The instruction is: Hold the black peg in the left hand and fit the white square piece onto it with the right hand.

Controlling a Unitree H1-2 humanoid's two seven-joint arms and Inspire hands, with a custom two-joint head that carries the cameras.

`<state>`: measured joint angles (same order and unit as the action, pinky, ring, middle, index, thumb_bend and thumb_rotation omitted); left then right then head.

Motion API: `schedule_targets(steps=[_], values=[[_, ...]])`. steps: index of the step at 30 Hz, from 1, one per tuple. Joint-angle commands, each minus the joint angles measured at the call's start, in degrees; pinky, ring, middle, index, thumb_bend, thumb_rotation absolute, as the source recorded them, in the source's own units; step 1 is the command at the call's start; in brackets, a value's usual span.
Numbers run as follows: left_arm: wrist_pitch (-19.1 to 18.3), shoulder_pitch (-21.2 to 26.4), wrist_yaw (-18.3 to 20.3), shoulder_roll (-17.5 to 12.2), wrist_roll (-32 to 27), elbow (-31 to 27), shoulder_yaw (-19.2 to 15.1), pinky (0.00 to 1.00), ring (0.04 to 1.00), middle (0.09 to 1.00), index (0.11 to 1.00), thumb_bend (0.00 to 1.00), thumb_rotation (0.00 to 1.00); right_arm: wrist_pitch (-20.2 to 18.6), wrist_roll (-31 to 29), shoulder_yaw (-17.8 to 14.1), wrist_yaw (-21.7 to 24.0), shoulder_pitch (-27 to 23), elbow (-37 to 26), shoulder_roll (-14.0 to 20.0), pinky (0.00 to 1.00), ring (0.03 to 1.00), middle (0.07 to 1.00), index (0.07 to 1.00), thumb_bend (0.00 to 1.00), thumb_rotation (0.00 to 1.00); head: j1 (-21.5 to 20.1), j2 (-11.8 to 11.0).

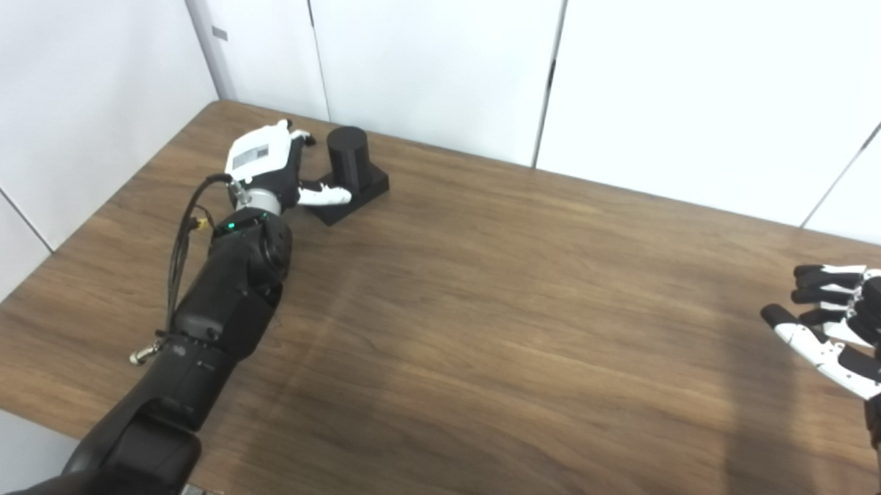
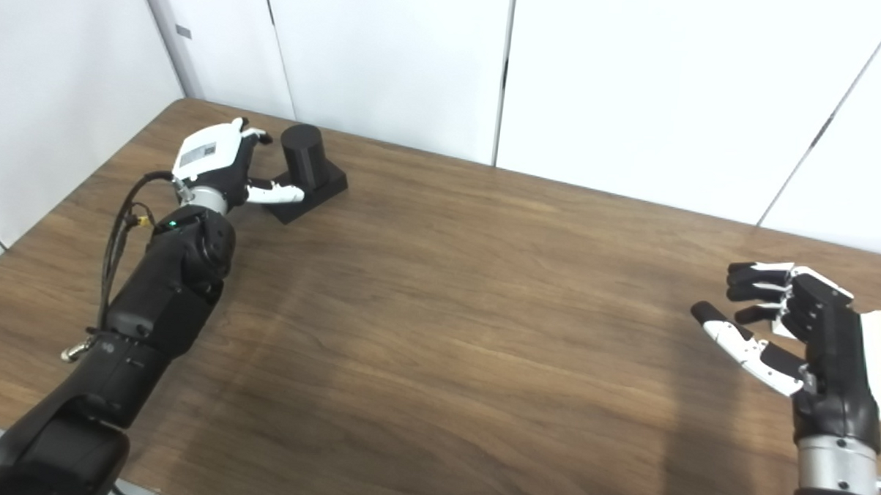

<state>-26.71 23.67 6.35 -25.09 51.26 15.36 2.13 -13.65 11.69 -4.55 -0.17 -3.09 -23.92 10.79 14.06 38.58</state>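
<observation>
While the black peg [image 2: 302, 155] stands upright on its square black base at the far left of the table [image 2: 438, 328], its long axis runs vertical, straight up from the wood. Left hand [image 2: 220, 159] sits just beside it on the peg's left: thumb reaches along the near edge of the base, fingers [image 2: 257, 134] curl toward the cylinder from behind. Contact unclear (too small to tell whether anything actually touches); fingers spread, nothing lifted, so not a hold yet by my reading. Peg lies to the right of that palm, very near, so the left hand is far the nearer. Right hand [image 2: 811, 330] hovers well apart at the table's right side, palm turned inward, fingers apart and lightly curled, empty. White square piece: partly visible behind the right hand's fingers.
</observation>
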Motion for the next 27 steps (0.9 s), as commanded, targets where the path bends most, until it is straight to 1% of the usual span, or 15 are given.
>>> schedule_targets(steps=[1, 7, 13, 16, 20, 24, 27], values=[[-0.14, 3.34, -1.38, -1.58, 0.04, 0.75, -0.02, 0.93, 1.0, 1.0, 0.83, 0.92, 0.52, 0.52, 0.14, -0.43, 0.12, -1.79, -2.24, 0.59, 0.45, 0.58, 0.646, 0.49, 0.49, 0.12, 0.05, 0.08], [-0.06, 3.55, -1.52, -1.77, -1.03, 3.63, 0.77, 0.91, 1.0, 1.0, 0.83, 0.92, 0.54, 0.69, 0.59, -0.49, -0.19, -1.82, -2.34, 0.54, 0.45, 0.572, 0.642, 0.49, 0.49, 0.12, -0.04, 0.2], [-0.13, 3.85, -1.67, -1.85, -2.17, 5.64, 1.57, 0.91, 1.0, 1.0, 0.827, 0.92, 0.53, 1.28, 0.36, -0.62, -0.1, -1.67, -2.04, 0.61, 0.45, 0.574, 0.644, 0.49, 0.49, 0.12, -0.1, 0.37], [0.26, 3.96, -2.01, -2.23, -2.92, 6.47, 2.23, 0.9, 1.0, 1.0, 0.805, 0.9, 0.51, 1.64, 0.67, -0.51, -0.14, -1.47, -2.01, 0.73, 0.45, 0.576, 0.647, 0.49, 0.49, 0.12, -0.07, 0.43], [1.0, 3.96, -1.88, -3.5, -3.39, 7.24, 4.36, 0.89, 1.0, 1.0, 0.792, 0.88, 0.49, 0.98, 0.63, -0.64, -0.19, -1.41, -2.28, 0.48, 0.45, 0.576, 0.648, 0.49, 0.49, 0.12, -0.09, 0.47], [1.27, 4.15, -1.91, -4.54, -4.18, 7.75, 6.0, 0.88, 1.0, 0.981, 0.766, 0.87, 0.45, 1.62, 0.18, -0.66, -0.11, -1.31, -1.73, 0.55, 0.46, 0.578, 0.65, 0.49, 0.49, 0.12, -0.09, 0.47], [1.55, 4.09, -1.7, -5.3, -4.48, 7.48, 6.97, 0.87, 1.0, 0.964, 0.737, 0.85, 0.42, 0.94, 0.07, -0.59, -0.01, -1.14, -2.17, 0.38, 0.46, 0.576, 0.648, 0.49, 0.49, 0.12, 0.05, 0.85]])
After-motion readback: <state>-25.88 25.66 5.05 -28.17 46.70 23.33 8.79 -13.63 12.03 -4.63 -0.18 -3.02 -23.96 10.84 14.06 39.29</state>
